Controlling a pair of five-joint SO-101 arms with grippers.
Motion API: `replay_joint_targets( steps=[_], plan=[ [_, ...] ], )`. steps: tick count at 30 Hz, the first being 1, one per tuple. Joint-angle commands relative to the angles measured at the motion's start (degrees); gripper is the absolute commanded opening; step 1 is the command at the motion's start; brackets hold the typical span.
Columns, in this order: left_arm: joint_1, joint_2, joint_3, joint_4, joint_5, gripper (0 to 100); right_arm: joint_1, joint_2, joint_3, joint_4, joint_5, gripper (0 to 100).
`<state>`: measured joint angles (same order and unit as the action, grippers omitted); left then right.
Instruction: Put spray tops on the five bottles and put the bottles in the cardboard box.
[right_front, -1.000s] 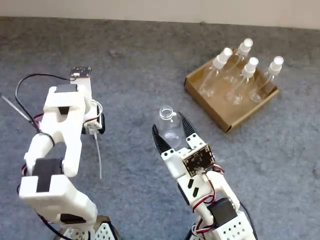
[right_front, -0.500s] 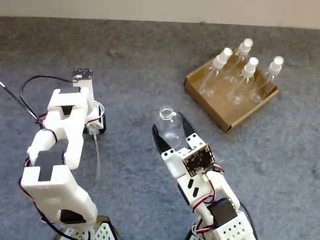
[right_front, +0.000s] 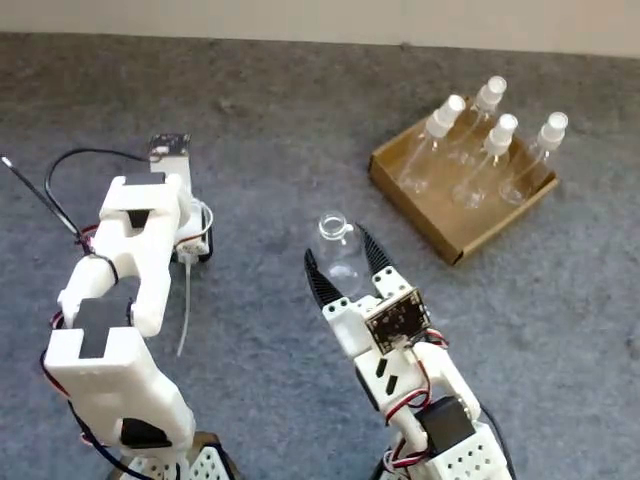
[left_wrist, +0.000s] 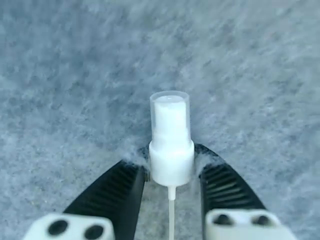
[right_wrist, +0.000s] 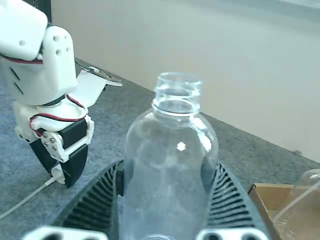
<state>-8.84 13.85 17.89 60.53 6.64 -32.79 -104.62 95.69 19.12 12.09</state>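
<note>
**Q:** What did your left side have hold of?

**A:** My left jaws were closed on the white spray top (left_wrist: 171, 150), pinching its collar from both sides. Its clear cap pointed away from the wrist. The thin dip tube (right_front: 184, 310) ran back from the top toward the arm's base. I could not tell whether the tube touched the grey bench (right_front: 270, 130). In the high view my left arm (right_front: 130, 260) stood over the near-left part of the bench, well apart from the box.

**Q:** And the right side?

**A:** My right jaws were closed in on the clear bottle (right_wrist: 170, 165), one on each side of its round body and touching its wall. That was as far as the body let them close, so they stood fairly wide. The bottle stood roughly upright with its mouth open and no top on it. It was near the middle of the bench, between my left arm and the box. I could not make out whether its base rested on the bench.

**Q:** How close were the top and that bottle?

**A:** Near, but apart. The right wrist view showed the left jaws off to one side of the bottle's neck.

**Q:** And the box?

**A:** The cardboard box (right_front: 440, 235) sat at the far right of the bench. The four bottles (right_front: 470, 170) in it stood upright, each with a white spray top pointing up.
</note>
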Motion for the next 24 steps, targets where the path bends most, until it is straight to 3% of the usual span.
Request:
replay_joint_targets(
  steps=[1,12,18,24],
  plan=[
    [4.88,-6.11,-3.91,-1.32,0.62,5,-0.31,-0.66,9.19,0.4,-0.26,6.7],
    [8.13,-34.33,-3.38,-1.67,0.62,5,-0.31,-0.66,9.19,0.4,-0.35,6.7],
    [16.13,-50.07,-3.38,-1.76,0.7,5,-0.4,-0.66,9.19,0.4,-0.35,6.7],
    [21.85,-60.26,-3.3,-11.25,0.7,4,-0.4,-0.66,9.19,0.4,-0.35,6.7]
  ],
)
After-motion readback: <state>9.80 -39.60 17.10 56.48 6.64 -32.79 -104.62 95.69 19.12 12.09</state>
